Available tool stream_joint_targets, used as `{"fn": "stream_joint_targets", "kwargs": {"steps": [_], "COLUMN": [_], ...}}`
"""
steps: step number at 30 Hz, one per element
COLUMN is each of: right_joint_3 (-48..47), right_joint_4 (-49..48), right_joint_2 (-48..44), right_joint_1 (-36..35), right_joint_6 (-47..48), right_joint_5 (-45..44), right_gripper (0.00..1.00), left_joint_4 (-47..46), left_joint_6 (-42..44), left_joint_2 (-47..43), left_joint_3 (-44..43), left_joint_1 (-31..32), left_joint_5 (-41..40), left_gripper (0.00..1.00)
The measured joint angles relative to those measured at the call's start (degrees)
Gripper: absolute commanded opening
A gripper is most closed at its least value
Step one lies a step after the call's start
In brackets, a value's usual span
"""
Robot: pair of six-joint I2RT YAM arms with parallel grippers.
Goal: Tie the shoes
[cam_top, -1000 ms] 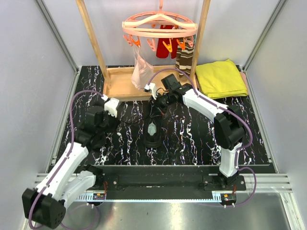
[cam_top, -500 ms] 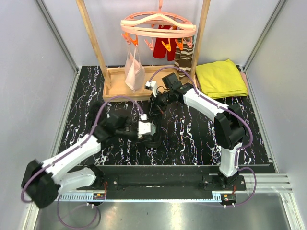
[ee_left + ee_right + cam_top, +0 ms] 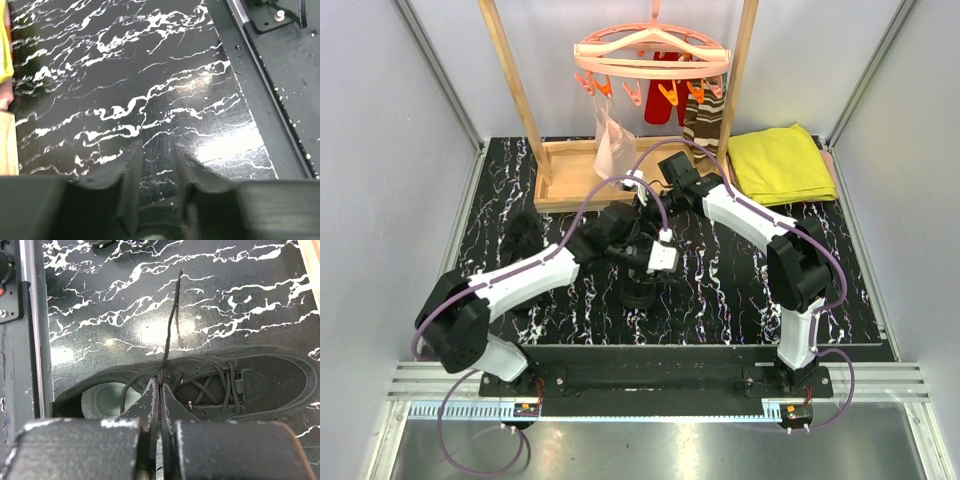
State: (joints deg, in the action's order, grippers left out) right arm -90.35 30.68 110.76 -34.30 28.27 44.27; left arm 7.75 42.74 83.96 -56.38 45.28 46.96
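Black marbled worktop (image 3: 720, 300) carries one shoe (image 3: 260, 385) at its centre. A dark shape (image 3: 525, 235) well to the left may be its mate. Left gripper (image 3: 156, 146) hovers over the central shoe, jaws slightly apart and empty. Right gripper (image 3: 160, 385) has its jaws pinched together on the lace (image 3: 172, 315). Two risks, as I judge it: the thin lace could slip free under tension, or the parted jaws could knock the shoe askew on lowering.

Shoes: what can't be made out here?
- Top external: the left gripper covers most of the shoe, lacing included.
- Left wrist: only the shoe's heel end shows; the bottom edge cuts off the rest.
- Right wrist: the right gripper hides part of the shoe's side.
- Top external, left: dark lump too small to identify.
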Motion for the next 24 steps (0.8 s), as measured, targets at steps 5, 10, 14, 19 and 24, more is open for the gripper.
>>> {"fn": "stream_joint_targets", "kwargs": {"steps": [5, 10, 14, 19, 24], "right_joint_3": [0.00, 0.02, 0.02, 0.02, 0.02], "right_joint_4": [0.00, -0.04, -0.07, -0.07, -0.09], "right_joint_2": [-0.02, -0.04, -0.13, -0.13, -0.13], "right_joint_1": [0.09, 0.24, 0.24, 0.24, 0.24], "right_joint_6": [0.79, 0.83, 0.81, 0.83, 0.83], "right_joint_5": [0.55, 1.51, 1.99, 2.29, 2.38], "right_gripper": [0.00, 0.00, 0.00, 0.00, 0.00], "left_joint_4": [0.15, -0.26, -0.66, -0.33, 1.68], "left_joint_6": [-10.23, -18.23, -20.63, -20.00, -17.05], "left_joint_2": [-6.32, -16.52, -15.63, -8.20, -2.84], "left_joint_3": [-0.04, 2.03, 2.80, 2.75, 1.31], "left_joint_1": [-8.72, -24.70, -27.96, -28.11, -28.11], "left_joint_5": [0.22, -2.03, -2.40, -0.22, 2.73], "left_gripper": [0.41, 0.40, 0.40, 0.40, 0.40]}}
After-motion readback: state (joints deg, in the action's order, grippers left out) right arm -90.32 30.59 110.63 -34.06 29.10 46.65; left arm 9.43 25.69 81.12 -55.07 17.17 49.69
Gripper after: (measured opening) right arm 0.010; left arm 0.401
